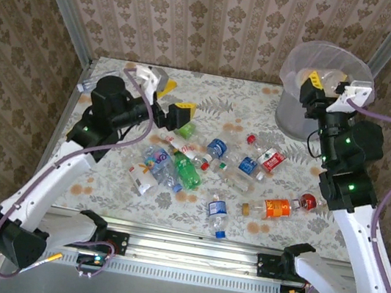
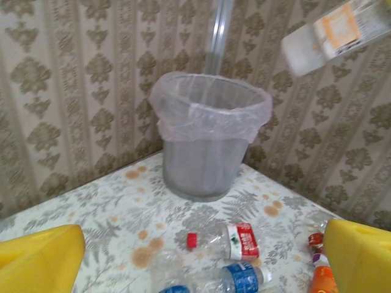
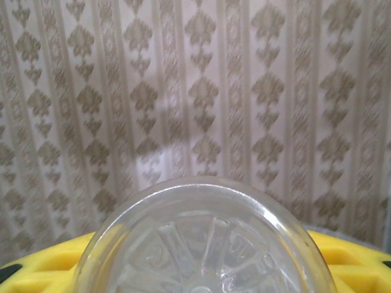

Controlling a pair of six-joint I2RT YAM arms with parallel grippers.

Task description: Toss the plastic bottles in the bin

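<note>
At the left of the overhead view the left gripper (image 1: 176, 105) hangs over the far left part of the table (image 1: 101, 180). Its jaws are spread wide with nothing between them. Its own camera shows the two yellow fingers (image 2: 43, 259) at the bottom corners, well apart, with flowered cloth and a few bottles below.

The loose bottles (image 1: 213, 175) lie on their sides, scattered mostly across the middle of the table between the two arms and all apart from the bin. Furthest left is a clear bottle by the table's far left corner, then a white-labelled bottle (image 1: 142, 175), with a green bottle (image 1: 188, 172) just beside it and blue-labelled ones near the middle. A blue-capped bottle (image 1: 218, 215) lies nearest the front edge, a red-and-white labelled bottle (image 1: 271, 159) lies toward the bin, and an orange bottle (image 1: 275, 207) is at the right.

The bin (image 1: 290, 113) stands upright in the far right corner of the table, a thin plastic bag folded over its rim. The left wrist camera sees it (image 2: 204, 162) straight ahead against the wallpaper. High in that view's upper right is a blurred orange-labelled bottle (image 2: 336, 30), above and right of the rim; what carries it cannot be told there.

The right gripper (image 1: 324, 84) is above the bin's mouth, clamped on a clear bottle (image 1: 334, 79). In its own camera the bottle's round ribbed base (image 3: 204, 244) sits between the yellow fingers (image 3: 360, 253), facing the wall
</note>
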